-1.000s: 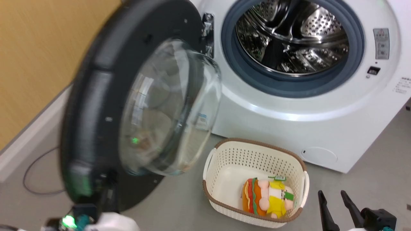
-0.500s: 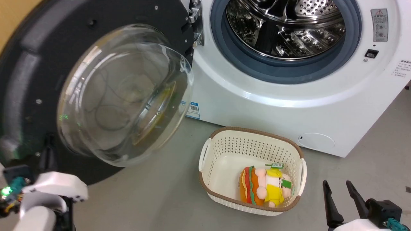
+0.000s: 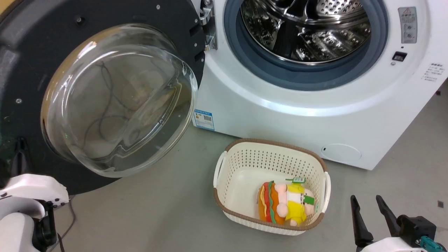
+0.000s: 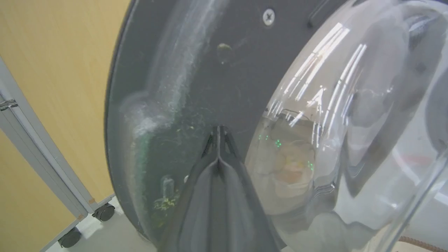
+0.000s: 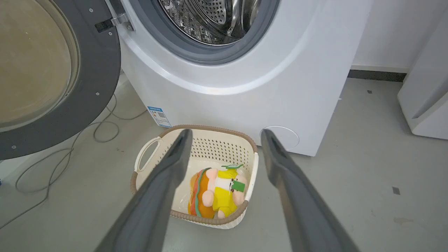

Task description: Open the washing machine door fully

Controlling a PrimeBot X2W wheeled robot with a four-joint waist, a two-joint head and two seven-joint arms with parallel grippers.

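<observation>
The washing machine (image 3: 280,115) stands with its steel drum (image 3: 304,28) exposed. The washing machine door (image 3: 24,63) hangs swung out to the left on its hinge (image 3: 209,26), its matte black inner face and glass bowl (image 3: 115,101) turned toward me. My left gripper (image 3: 20,147) is shut and empty. In the left wrist view its joined tips (image 4: 218,130) sit against the door's inner face (image 4: 210,70) beside the bowl (image 4: 350,122). My right gripper (image 3: 365,201) is open at the lower right, well away from the door. In the right wrist view it (image 5: 225,134) points over the basket.
A cream basket (image 3: 273,141) with a burger plush toy (image 3: 283,203) stands on the floor before the machine. A loose cable (image 5: 101,129) lies under the door. A white appliance (image 5: 427,87) stands to the right. A yellow wall (image 4: 52,70) and a castored grey frame (image 4: 35,147) lie behind the door.
The door has swung farther open to the left, with my shut left gripper following against its inner face. The head camera has shifted too. The right gripper has stayed open.
</observation>
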